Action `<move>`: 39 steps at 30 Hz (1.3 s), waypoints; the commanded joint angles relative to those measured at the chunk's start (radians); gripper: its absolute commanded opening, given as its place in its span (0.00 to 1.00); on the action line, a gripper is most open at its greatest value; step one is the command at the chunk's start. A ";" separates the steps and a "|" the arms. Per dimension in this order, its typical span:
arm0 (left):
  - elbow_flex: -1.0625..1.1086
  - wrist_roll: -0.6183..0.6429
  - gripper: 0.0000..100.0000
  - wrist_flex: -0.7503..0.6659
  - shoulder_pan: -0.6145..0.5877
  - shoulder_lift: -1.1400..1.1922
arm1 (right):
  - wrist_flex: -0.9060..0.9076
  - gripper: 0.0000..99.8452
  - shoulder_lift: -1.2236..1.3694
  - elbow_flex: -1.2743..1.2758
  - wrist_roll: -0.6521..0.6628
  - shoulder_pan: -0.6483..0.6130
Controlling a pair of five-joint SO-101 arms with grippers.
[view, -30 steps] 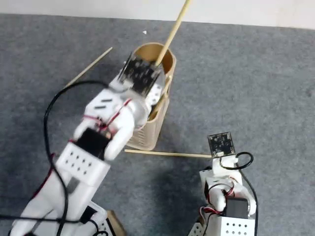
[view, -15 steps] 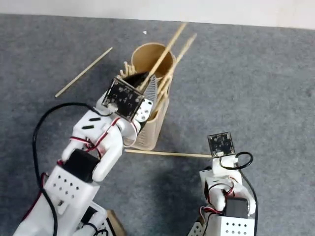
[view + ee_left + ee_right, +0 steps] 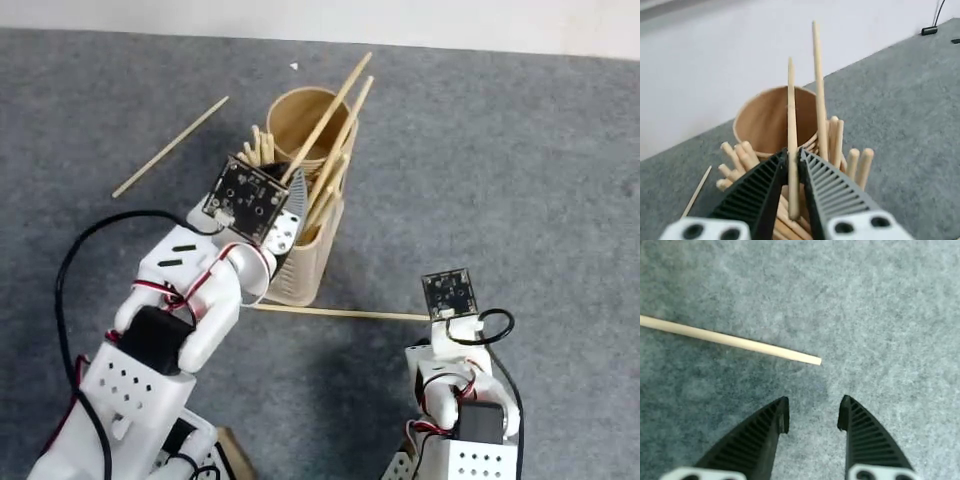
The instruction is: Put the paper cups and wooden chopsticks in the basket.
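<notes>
Over the basket (image 3: 305,270), mid-table, the left gripper (image 3: 793,153) is clamped on an upright chopstick (image 3: 790,100). Its lower end sticks out free between the fingers, above the bundle (image 3: 735,155) standing next to the paper cup (image 3: 295,120) inside. From where the camera sits it looks properly pinched, though I wouldn't swear the pads bite.

What the next pick turns on, I'd say, is the loose chopstick (image 3: 730,340) on the floor of the table. It lies just ahead of the right gripper (image 3: 812,412), whose jaws are spread with nothing in them. Its long axis runs crosswise to them, from the foot of the basket toward the right arm, with the near tip just beyond the gap. The right arm is plainly the nearer one.

A second stray chopstick (image 3: 170,148) lies diagonally, well apart on the far side of the basket, closer to the left arm. Everything rests on grey carpet (image 3: 540,180), with a pale strip (image 3: 500,25) along the far edge.
</notes>
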 commanded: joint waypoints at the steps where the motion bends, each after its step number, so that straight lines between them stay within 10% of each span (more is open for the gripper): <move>1: -0.073 -0.002 0.08 0.074 -0.007 -0.021 | 0.005 0.17 -0.012 0.117 0.009 0.012; 16: -0.326 -0.130 0.08 0.583 0.001 -0.059 | 0.005 0.17 -0.012 0.117 0.009 0.012; 26: -0.139 -0.404 0.08 0.687 -0.007 -0.214 | 0.005 0.17 -0.012 0.117 0.009 0.012; 39: -0.018 -0.423 0.08 0.703 -0.183 -0.220 | 0.005 0.17 -0.012 0.117 0.009 0.012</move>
